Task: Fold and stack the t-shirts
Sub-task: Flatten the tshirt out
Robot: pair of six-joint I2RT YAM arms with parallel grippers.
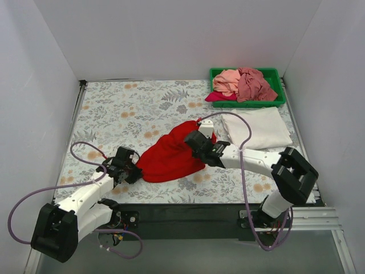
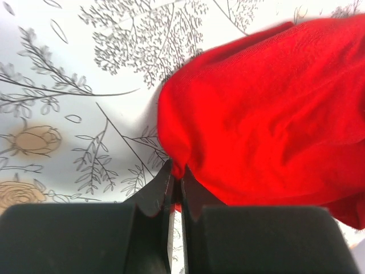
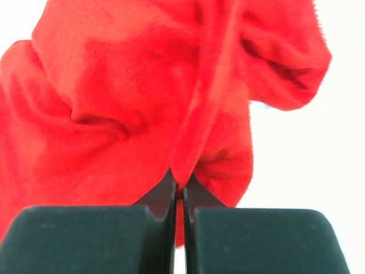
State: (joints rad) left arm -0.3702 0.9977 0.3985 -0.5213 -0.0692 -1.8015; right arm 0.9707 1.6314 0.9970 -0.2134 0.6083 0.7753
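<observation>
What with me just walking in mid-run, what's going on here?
Both arms are handling the red t-shirt, which lies bunched mid-table, not yet folded. The left pincer is shut on its near-left edge, the right pincer on a fold at its right end. A white t-shirt lies folded to the right; pink t-shirts sit heaped in the green tray.

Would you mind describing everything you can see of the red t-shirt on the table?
The red t-shirt is bright, plain, soft-looking knit cloth, bunched and creased rather than flat, so its sleeves and neck cannot be made out. It lies on the floral table near the front edge, stretching diagonally between the arms. The left gripper pinches its near-left end, and the right gripper pinches a fold at its far-right end; both are shut on the cloth.
</observation>
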